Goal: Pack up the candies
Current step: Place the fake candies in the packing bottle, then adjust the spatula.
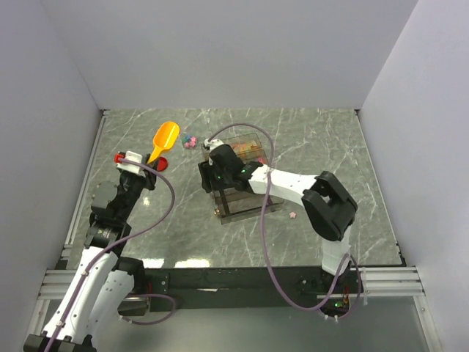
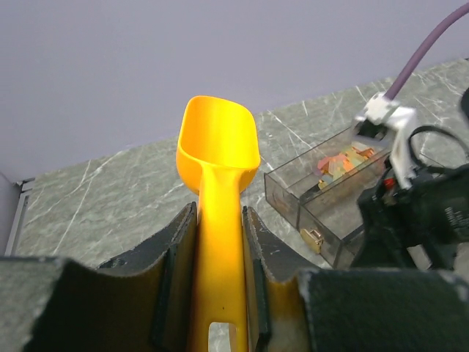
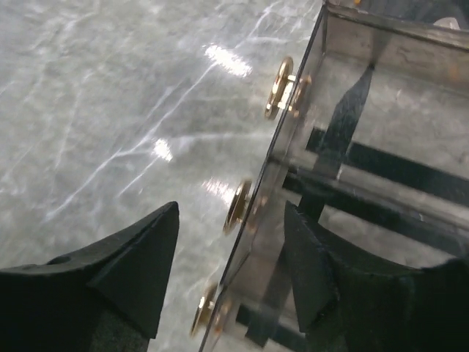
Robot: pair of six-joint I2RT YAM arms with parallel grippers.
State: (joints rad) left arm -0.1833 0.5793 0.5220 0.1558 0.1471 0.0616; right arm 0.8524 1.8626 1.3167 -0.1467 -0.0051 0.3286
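Wrist views show left tool (image 2: 220, 213) clamping scoop (image 2: 218, 143), right tool (image 3: 231, 213) spread astride clear box (image 3: 330, 147) wall.

Pale walls (image 1: 220, 51) enclose a grey marbled table (image 1: 183, 227).

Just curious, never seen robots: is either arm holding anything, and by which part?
The left gripper holds the yellow scoop by its handle. The right gripper is open astride a wall of the clear box, gripping nothing.

Tiny pink, orange and yellow candies (image 2: 341, 163) lie heaped ahead-right of the left gripper (image 2: 218, 220), well clear of its jaws.
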